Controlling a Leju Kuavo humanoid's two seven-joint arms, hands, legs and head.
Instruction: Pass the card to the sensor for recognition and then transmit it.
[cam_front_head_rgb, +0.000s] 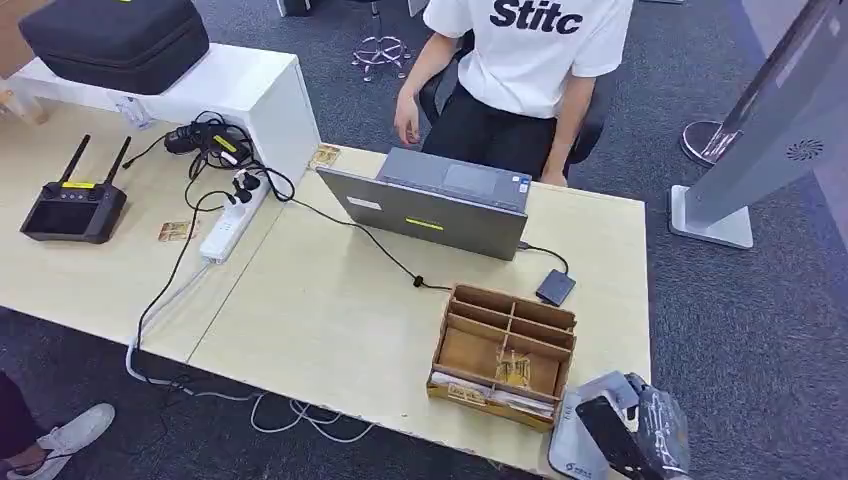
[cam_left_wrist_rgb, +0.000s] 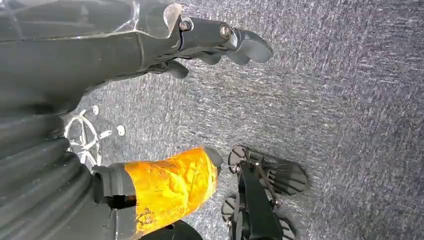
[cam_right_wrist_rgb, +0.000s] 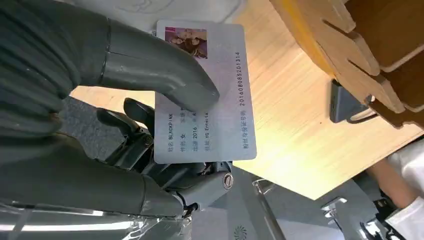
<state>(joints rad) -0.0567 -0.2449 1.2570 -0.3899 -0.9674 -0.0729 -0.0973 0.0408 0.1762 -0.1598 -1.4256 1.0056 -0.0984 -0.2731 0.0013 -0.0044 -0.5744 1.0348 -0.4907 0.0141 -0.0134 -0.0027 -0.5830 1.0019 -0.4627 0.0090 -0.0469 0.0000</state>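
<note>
The right hand (cam_right_wrist_rgb: 150, 130) pinches the card (cam_right_wrist_rgb: 210, 95), thumb pressed on its printed face, darker fingers behind. It's pale, with a small photo, text lines and a number. From the head view, card and hand (cam_front_head_rgb: 625, 430) sit at four o'clock of the wooden organizer (cam_front_head_rgb: 505, 350). The left hand (cam_left_wrist_rgb: 215, 42) hangs over carpet, fingers loose, holding nothing.

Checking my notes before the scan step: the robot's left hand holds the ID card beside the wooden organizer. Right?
Not quite: it is the right hand that holds the card under its thumb, beside the wooden organizer, as the right wrist view shows. The left hand hangs over the carpet, holding nothing.
</note>
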